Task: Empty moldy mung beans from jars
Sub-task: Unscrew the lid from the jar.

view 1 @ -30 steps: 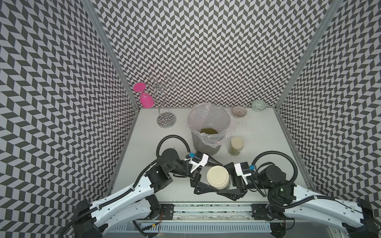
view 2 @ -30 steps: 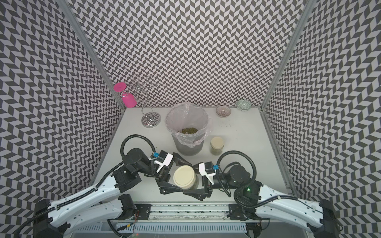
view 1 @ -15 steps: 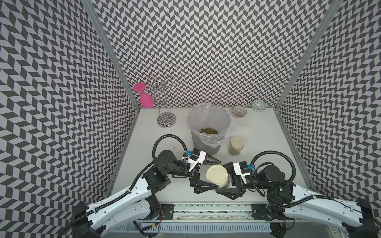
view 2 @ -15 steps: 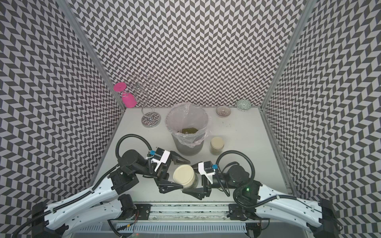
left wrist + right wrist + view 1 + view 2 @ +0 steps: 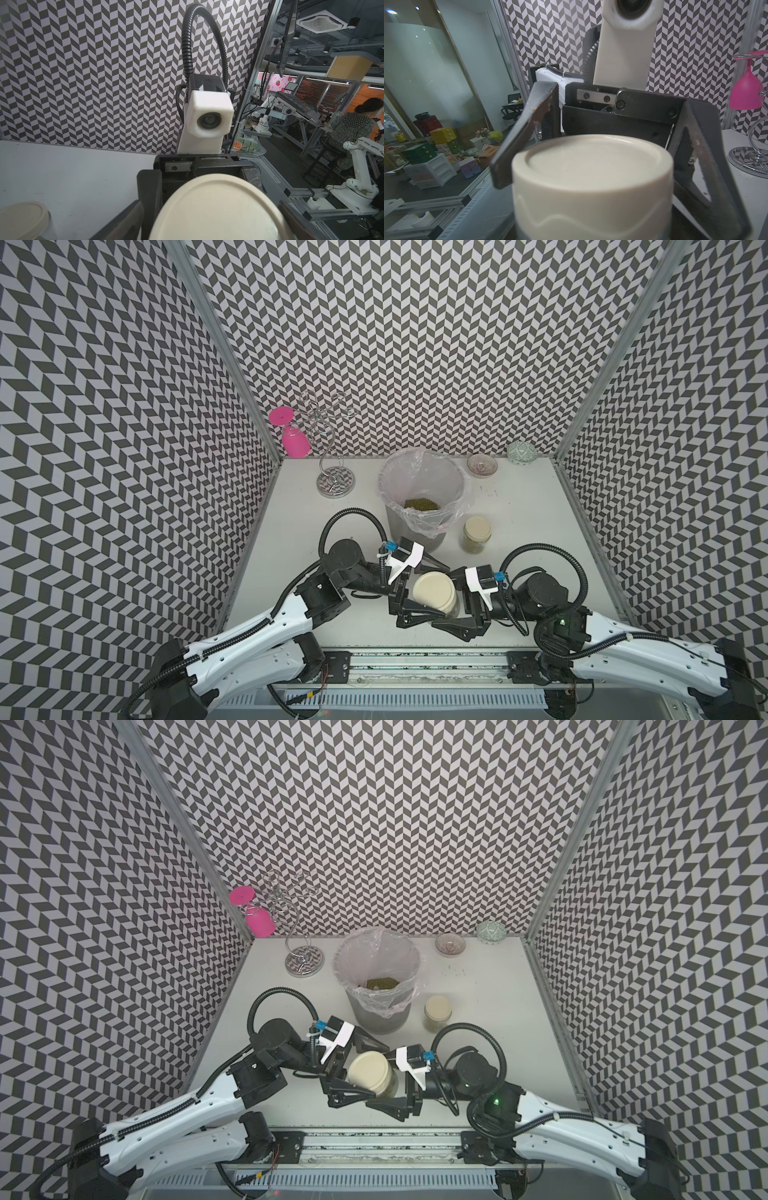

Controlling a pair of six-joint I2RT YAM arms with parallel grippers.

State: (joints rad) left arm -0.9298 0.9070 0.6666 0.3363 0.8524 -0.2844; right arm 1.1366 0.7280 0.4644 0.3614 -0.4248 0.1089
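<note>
Near six o'clock, our right gripper (image 5: 448, 598) grasps the small clear glass jar with round cream lid (image 5: 432, 591), our left gripper (image 5: 434, 593) flanks that lid with jaws released, and olive-green mung beans (image 5: 420, 504) lie in the grey plastic-lined bin (image 5: 395, 527) at twelve o'clock.

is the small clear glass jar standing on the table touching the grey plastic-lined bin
Apart: both top views show a strip of bare white table between the cream-lidded glass jar and the grey lined bin.

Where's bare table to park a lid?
Right of the far jar, out to the right wall. Left of the bin, between stand base and left arm. Crowded: front centre, left gripper and right gripper round the near jar.
</note>
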